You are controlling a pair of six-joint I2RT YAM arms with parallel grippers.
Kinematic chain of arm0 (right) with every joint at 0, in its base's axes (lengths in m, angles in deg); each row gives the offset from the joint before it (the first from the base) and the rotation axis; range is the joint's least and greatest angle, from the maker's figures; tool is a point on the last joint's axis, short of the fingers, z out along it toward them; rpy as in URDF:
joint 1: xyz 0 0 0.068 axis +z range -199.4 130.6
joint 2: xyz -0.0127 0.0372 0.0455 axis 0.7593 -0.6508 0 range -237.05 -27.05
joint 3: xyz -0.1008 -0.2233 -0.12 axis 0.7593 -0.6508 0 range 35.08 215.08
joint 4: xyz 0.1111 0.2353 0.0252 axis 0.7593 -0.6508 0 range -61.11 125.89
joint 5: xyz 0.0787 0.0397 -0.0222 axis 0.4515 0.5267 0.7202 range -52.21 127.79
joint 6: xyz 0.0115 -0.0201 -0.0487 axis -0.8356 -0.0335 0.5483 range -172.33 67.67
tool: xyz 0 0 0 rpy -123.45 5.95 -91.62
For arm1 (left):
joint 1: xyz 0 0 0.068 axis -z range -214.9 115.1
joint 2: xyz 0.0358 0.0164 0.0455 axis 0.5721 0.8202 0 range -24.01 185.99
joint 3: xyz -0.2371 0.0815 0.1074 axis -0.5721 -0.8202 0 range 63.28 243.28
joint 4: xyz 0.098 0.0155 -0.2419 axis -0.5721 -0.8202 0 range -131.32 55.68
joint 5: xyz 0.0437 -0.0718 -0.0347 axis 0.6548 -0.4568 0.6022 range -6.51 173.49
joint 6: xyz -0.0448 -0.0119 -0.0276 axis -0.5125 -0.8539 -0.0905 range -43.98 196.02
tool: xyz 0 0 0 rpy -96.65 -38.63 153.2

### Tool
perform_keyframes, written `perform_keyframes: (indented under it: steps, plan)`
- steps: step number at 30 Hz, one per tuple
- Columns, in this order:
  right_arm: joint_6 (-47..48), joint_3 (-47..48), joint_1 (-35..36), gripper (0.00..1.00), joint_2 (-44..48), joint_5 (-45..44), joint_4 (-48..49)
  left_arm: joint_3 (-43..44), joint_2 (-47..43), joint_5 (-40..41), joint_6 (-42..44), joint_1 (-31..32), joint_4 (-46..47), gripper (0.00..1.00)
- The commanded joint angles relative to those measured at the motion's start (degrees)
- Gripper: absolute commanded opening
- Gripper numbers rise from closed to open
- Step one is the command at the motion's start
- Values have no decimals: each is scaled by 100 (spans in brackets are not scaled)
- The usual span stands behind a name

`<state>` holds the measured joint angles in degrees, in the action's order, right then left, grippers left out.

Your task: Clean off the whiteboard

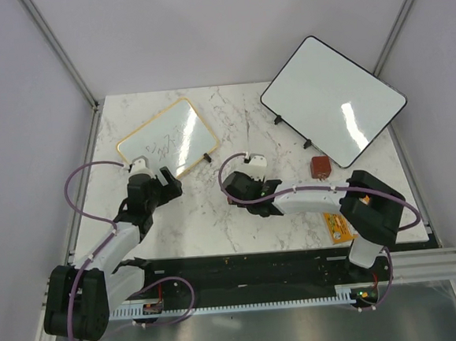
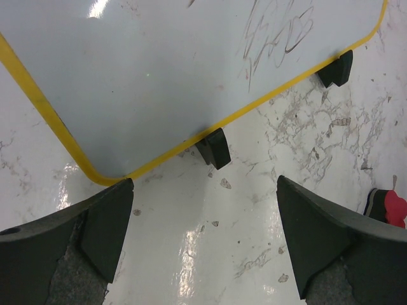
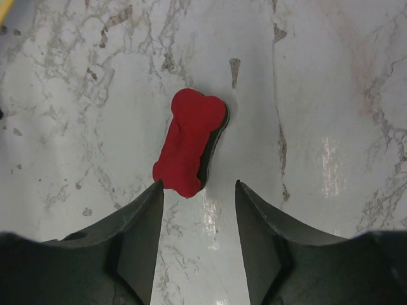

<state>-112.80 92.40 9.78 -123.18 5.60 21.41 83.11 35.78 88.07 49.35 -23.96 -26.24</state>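
Observation:
The small yellow-framed whiteboard (image 1: 166,138) lies at the back left of the marble table with faint pen scribbles on it, and its near corner (image 2: 159,76) fills the top of the left wrist view. Just below that corner, over bare marble, my left gripper (image 1: 156,174) (image 2: 205,181) stands wide open. A red bone-shaped eraser (image 3: 189,140) lies flat on the table in the middle. My right gripper (image 1: 231,192) (image 3: 198,184) sits right behind the eraser with its jaws narrowed but still apart. The eraser's near end reaches the left fingertip, and nothing is between the fingers.
A larger black-framed whiteboard (image 1: 333,99) stands tilted at the back right. A small brown block (image 1: 320,165) and an orange packet (image 1: 339,226) lie near the right arm. Two black clips (image 2: 214,147) (image 2: 337,68) stick out from the small board's near edge.

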Motion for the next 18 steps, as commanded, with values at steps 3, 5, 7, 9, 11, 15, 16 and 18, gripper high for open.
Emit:
perform_keyframes:
  steps: [3, 5, 7, 9, 11, 15, 16, 18]
  plan:
    - [-448, 393, 111, 59, -484, 81, -125, 126, -99, 87, -180, -39, 36, 99]
    - [-448, 473, 111, 60, -607, 72, -117, 117, -90, 87, -180, -39, 54, 100]
    - [-413, 517, 103, 61, -678, 63, -99, 117, -82, 78, -180, -48, 54, 99]
    - [-413, 578, 103, 61, -687, 54, -99, 108, -82, 69, -180, -48, 54, 99]
    - [-440, 587, 103, 61, -626, 28, -90, 99, -90, 69, -189, -57, 62, 99]
    - [-448, 622, 68, 60, -599, -139, -99, 82, -90, 43, -189, -48, 80, 99]
    - [-457, 657, 41, 61, -651, -104, -142, 82, -82, 52, -189, -48, 80, 99]
    - [-466, 833, -46, 61, -853, -42, -291, 82, -90, 43, -189, -57, 80, 99]
